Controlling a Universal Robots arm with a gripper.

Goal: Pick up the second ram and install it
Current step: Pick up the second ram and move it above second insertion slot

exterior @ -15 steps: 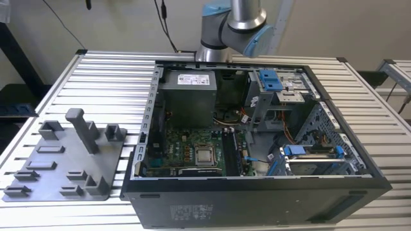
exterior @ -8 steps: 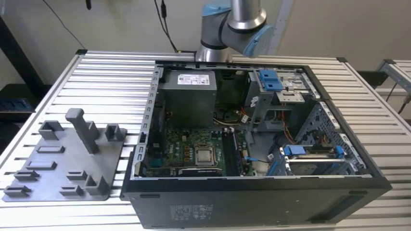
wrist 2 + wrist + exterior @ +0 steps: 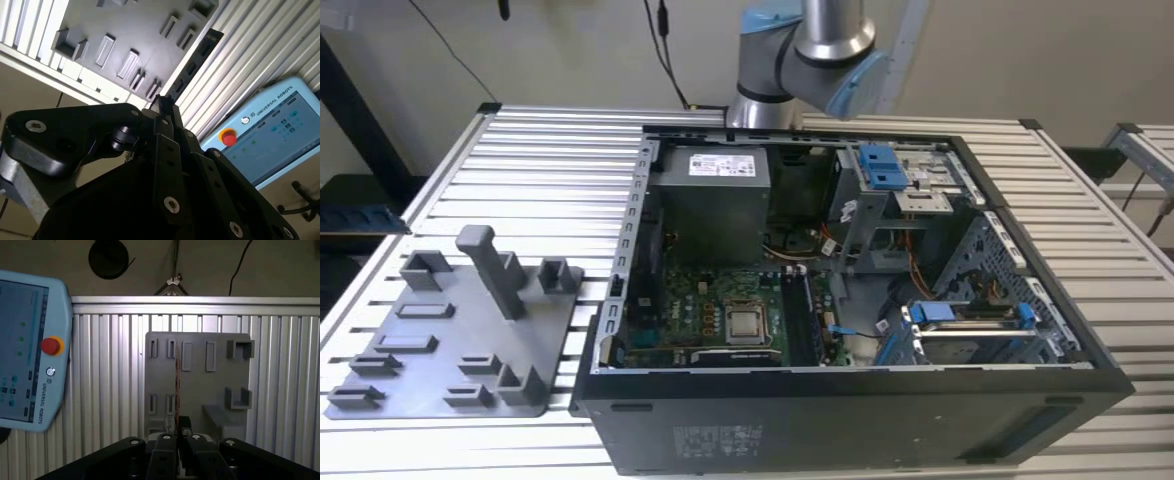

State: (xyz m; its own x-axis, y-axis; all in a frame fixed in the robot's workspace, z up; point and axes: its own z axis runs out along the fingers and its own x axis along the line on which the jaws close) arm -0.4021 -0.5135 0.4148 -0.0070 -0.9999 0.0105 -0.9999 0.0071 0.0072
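Holding second ram [image 3: 176, 380] edge-on, gripper [image 3: 178, 432] clamped on it, facing grey tray [image 3: 200, 390].

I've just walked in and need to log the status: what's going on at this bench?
The robot arm has the second ram clamped in its gripper. The first wrist view shows the stick edge-on, held up above the grey parts tray. In the exterior view, the open computer case sits next to that tray on the slatted table. The ram is not yet in the case.
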